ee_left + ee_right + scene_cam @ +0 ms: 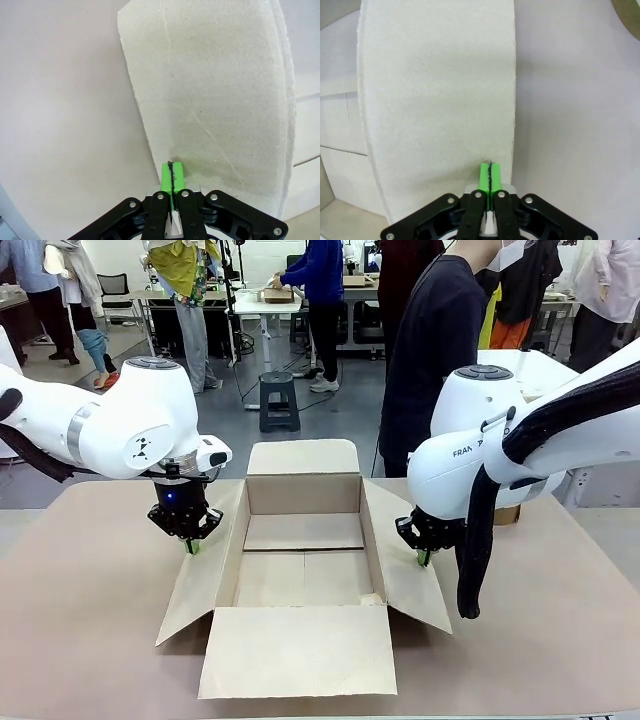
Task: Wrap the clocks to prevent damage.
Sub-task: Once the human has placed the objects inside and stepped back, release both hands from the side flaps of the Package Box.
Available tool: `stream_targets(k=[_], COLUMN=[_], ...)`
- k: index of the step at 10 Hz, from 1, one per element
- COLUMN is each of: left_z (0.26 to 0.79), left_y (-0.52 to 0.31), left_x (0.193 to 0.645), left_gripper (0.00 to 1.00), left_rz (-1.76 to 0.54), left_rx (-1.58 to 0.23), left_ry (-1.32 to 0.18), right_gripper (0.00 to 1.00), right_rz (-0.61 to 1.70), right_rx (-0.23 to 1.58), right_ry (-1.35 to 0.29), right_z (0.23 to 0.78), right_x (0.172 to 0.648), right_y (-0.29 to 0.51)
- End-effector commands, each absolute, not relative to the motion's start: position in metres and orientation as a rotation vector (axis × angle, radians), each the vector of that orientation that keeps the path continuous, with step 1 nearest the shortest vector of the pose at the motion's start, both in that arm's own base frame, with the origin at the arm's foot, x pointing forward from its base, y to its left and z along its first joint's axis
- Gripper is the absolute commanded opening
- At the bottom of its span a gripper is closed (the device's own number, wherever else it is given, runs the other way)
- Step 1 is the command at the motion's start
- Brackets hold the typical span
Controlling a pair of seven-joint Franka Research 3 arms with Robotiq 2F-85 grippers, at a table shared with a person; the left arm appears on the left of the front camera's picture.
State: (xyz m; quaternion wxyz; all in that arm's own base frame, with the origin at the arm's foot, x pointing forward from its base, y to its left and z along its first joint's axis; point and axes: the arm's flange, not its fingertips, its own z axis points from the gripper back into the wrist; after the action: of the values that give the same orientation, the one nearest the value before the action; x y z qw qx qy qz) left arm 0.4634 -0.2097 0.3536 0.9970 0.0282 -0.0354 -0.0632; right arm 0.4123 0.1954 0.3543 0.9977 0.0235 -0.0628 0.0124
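An open cardboard box stands in the middle of the table with all its flaps spread outward. My left gripper is shut, its tips down on the box's left flap. In the left wrist view its green fingertips meet near the edge of that flap. Across the box, my right gripper is shut too, its tips on the right flap. From the right wrist, the closed gripper rests near the flap's edge. Nothing sits between either pair of pads. The clocks are out of view.
A person in a dark top stands at the far side of the table, behind the box. A small brown object sits behind my right arm. Bare tabletop lies left and right of the box.
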Motion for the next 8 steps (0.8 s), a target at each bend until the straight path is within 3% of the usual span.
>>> stream_targets(k=[1, 8], left_z=[0.3524, 0.3524], left_y=[-0.2101, -0.2101], left_x=[0.4626, 0.4626], left_gripper=[0.0, 0.0], left_rz=[-0.136, -0.136], left_rx=[0.059, 0.059], left_ry=[-0.063, -0.063], right_gripper=[0.01, 0.01], right_rz=[0.024, 0.024], right_rx=[0.045, 0.045], right_ry=[-0.126, -0.126], right_z=[0.3536, 0.3536], right_x=[0.4119, 0.4119], right_y=[0.1959, 0.1959])
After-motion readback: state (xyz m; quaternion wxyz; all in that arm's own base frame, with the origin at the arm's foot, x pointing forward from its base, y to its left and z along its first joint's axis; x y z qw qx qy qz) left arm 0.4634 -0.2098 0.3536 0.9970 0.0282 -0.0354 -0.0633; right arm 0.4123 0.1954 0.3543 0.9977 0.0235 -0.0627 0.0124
